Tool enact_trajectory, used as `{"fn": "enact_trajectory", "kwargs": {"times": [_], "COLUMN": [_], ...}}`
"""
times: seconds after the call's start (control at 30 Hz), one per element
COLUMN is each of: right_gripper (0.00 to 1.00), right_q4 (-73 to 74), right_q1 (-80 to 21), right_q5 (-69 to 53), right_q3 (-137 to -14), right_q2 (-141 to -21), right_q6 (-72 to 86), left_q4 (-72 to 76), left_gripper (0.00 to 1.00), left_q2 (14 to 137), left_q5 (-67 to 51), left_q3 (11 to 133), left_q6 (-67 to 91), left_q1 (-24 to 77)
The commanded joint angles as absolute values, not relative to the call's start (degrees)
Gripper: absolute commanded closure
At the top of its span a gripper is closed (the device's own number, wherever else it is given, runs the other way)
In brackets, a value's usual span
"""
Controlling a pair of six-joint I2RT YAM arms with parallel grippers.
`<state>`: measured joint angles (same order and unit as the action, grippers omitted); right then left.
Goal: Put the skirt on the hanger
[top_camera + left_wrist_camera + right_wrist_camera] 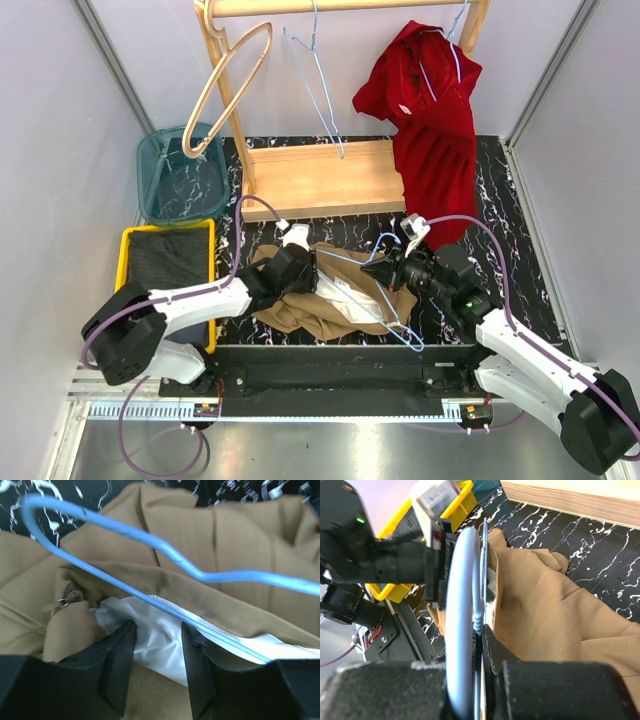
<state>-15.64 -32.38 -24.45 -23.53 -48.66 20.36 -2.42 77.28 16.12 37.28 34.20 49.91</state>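
"Top external view: where is the skirt?"
"The tan skirt [300, 305] lies crumpled on the worktop [515, 260] between both arms, with a blue wire hanger [400, 325] across it."
"And the jaws?"
"On the right gripper [384, 268] they are clamped on the hanger's wire. On the left gripper [157, 647] they stand apart over the skirt, its white lining [150, 622] seemingly between them, though that close view is blurry."

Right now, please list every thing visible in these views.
table: 1, black marbled, underneath
skirt: 1, tan, table centre
rack: 1, wooden, rear
garment: 1, red, rack right
wire hanger: 3, blue, over skirt, bare on rack, under garment
wooden hanger: 1, pale, rack left
basket: 1, teal, rear left
tray: 1, yellow, left, holding black cloth
left gripper: 1, black, skirt lining between jaws
right gripper: 1, black, shut on wire hanger
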Motion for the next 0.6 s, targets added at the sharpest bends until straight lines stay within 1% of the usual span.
{"fn": "enact_trajectory", "kwargs": {"times": [0.0, 0.03, 0.13, 0.17, 0.2, 0.27, 0.3, 0.57], "right_gripper": [1.00, 1.00, 1.00, 1.00, 1.00, 1.00, 1.00, 1.00], "right_q4": [-19.34, -19.34, -19.16, -18.90, -18.90, -18.72, -18.63, -18.02], "right_q1": [-33.13, -33.13, -33.13, -33.13, -33.13, -33.13, -33.13, -33.13], "right_q5": [-22.94, -22.85, -22.76, -22.76, -22.76, -22.59, -22.50, -22.06], "right_q3": [-23.47, -23.47, -23.55, -23.64, -23.64, -23.64, -23.56, -23.64], "right_q2": [-47.99, -47.99, -47.90, -47.90, -47.90, -47.64, -47.55, -47.20], "right_q6": [20.30, 20.30, 20.22, 20.21, 20.21, 20.13, 20.13, 19.95], "left_q4": [-3.25, -3.16, -2.64, -2.72, -2.90, -3.42, -3.78, -8.61], "left_gripper": [0.55, 0.55, 0.61, 0.64, 0.73, 0.77, 0.81, 0.82], "left_q2": [80.33, 80.85, 81.56, 82.00, 82.18, 82.09, 82.00, 77.44], "left_q5": [18.54, 18.81, 19.60, 19.69, 19.69, 20.04, 20.47, 23.38], "left_q3": [40.87, 40.96, 41.04, 41.48, 41.57, 41.92, 42.01, 42.28], "left_q6": [35.68, 36.03, 36.12, 36.21, 36.21, 36.21, 36.12, 35.86], "left_q1": [50.45, 50.80, 51.33, 51.33, 51.42, 51.59, 51.68, 52.03]}}
